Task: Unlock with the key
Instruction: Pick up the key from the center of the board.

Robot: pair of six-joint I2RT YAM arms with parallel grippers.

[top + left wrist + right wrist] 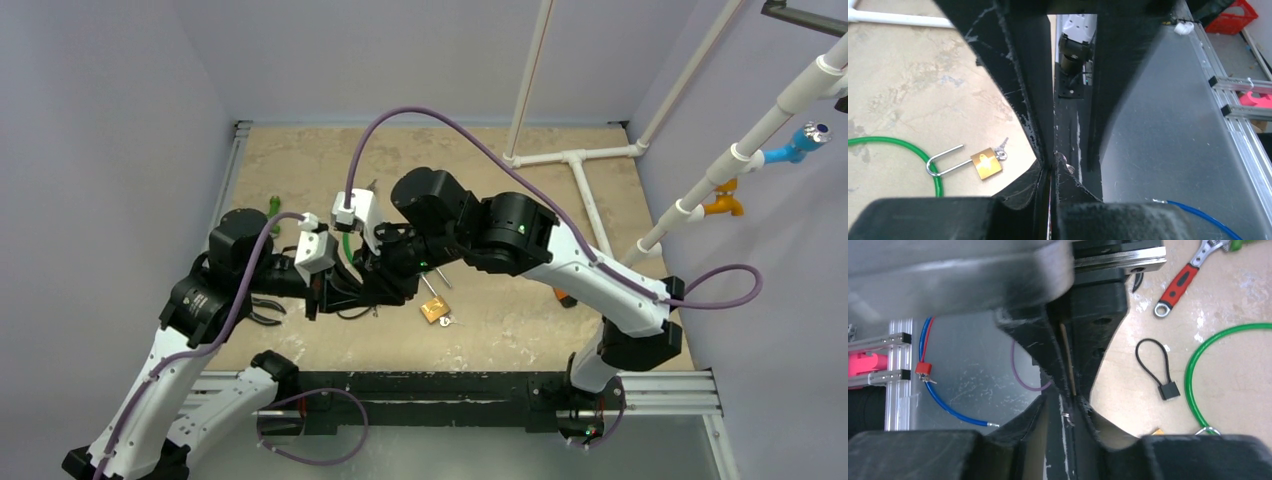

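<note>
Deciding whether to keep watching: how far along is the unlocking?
Done: shackle on the padlock is out. In hand: left gripper shut, tip to tip with right gripper above the table. To do: key by the padlock lies untouched.

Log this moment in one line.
padlock: on table, hooked round green cable, key at its base | left tool: shut | right tool: tip to tip with left
</note>
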